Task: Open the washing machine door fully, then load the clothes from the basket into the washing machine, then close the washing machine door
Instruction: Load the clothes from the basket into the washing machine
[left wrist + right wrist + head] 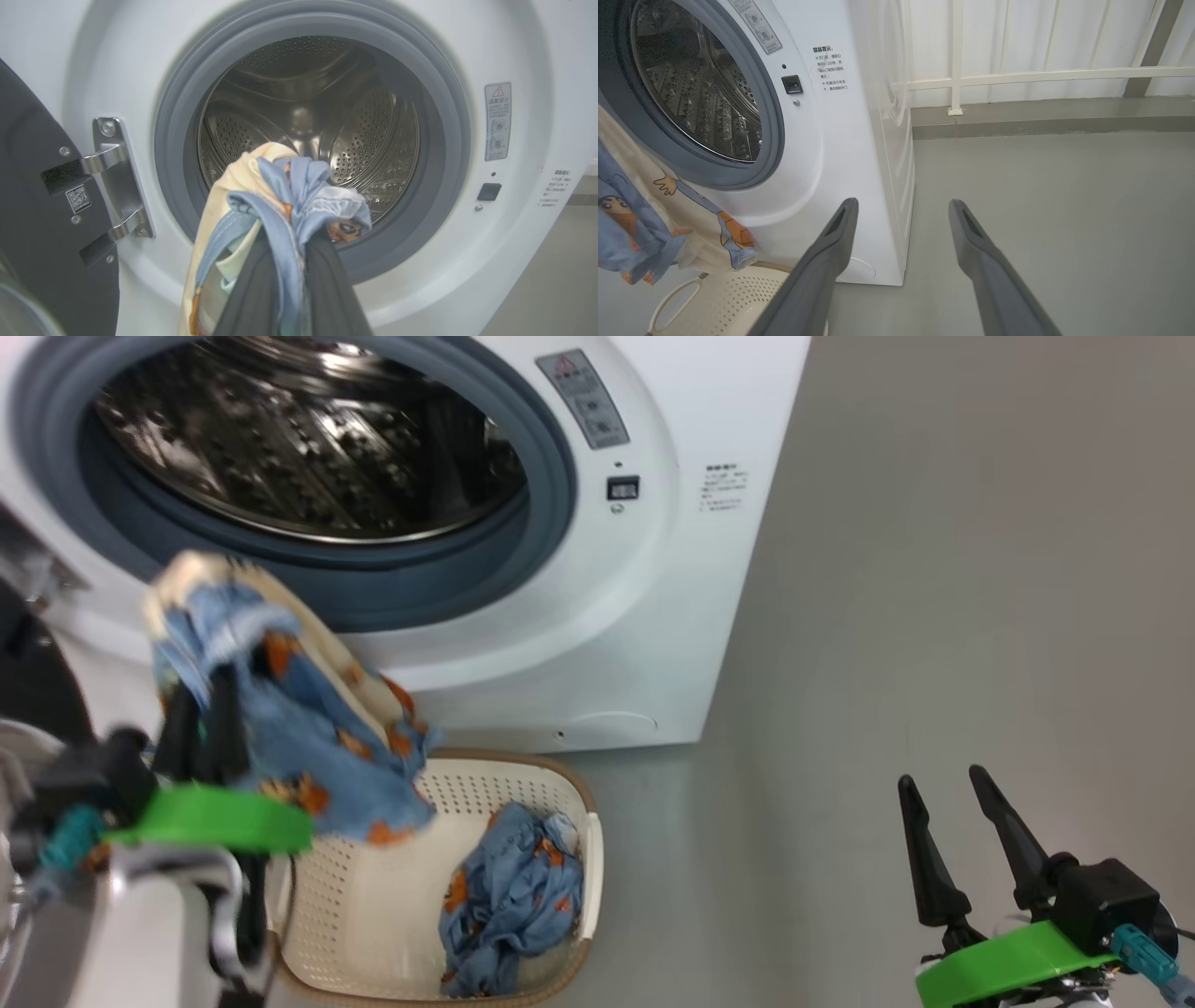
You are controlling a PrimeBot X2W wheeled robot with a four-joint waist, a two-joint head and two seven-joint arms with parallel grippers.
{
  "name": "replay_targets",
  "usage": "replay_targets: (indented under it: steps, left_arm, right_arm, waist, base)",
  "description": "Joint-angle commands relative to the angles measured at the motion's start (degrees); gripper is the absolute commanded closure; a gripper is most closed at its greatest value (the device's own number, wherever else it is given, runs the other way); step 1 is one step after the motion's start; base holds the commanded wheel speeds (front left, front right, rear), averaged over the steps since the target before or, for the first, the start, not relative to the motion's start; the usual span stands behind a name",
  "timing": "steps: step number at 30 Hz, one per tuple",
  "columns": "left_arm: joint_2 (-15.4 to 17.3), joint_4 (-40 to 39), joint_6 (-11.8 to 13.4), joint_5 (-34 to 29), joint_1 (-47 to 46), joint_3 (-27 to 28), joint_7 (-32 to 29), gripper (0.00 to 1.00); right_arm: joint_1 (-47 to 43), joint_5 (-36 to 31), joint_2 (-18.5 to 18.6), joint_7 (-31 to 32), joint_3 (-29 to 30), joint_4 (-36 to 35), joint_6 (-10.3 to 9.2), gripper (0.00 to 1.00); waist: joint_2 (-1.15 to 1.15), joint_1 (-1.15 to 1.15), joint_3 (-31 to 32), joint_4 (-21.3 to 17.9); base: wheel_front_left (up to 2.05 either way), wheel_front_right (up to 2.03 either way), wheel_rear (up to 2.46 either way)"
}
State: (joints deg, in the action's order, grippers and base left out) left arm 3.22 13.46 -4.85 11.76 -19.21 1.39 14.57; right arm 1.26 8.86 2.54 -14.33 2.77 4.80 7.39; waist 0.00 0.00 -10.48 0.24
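**Loading: clothes (308,737) held up for entry**

We had our left hand (201,705) clamped on them, high before the open washing machine (653,616), ready for loading. The washing machine door (42,224) stood aside, out of the path. More lay in the basket (579,793). Our right hand (940,777) was spread, empty, well apart.

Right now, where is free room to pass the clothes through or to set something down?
Free: the drum mouth inside the grey ring; the floor right of the washing machine, around the open right gripper; the basket, left half. Crowded: the left side, between door and hanging clothes.
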Motion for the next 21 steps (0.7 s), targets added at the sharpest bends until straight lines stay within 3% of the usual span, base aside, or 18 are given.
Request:
replay_targets:
  steps: [1, 21]
  left_arm:
    - [2.34, -0.56, -0.45, -0.11, -4.69, 2.46, 0.42, 1.00]
    - [8.14, 16.84, -2.03, 0.31, -31.94, 1.34, 0.37, 1.00]
  right_arm:
    - [2.12, 0.45, 0.33, -0.67, -1.76, -1.64, 0.10, 0.00]
    - [7.87, 2.98, 0.33, -0.67, -4.14, -2.86, 0.10, 0.00]
  waist:
    - [0.00, 0.00, -2.88, -2.18]
    - [0.00, 0.00, -18.58, -9.58]
  base:
    - [0.00, 0.00, 0.00]
    - [0.00, 0.00, 0.00]
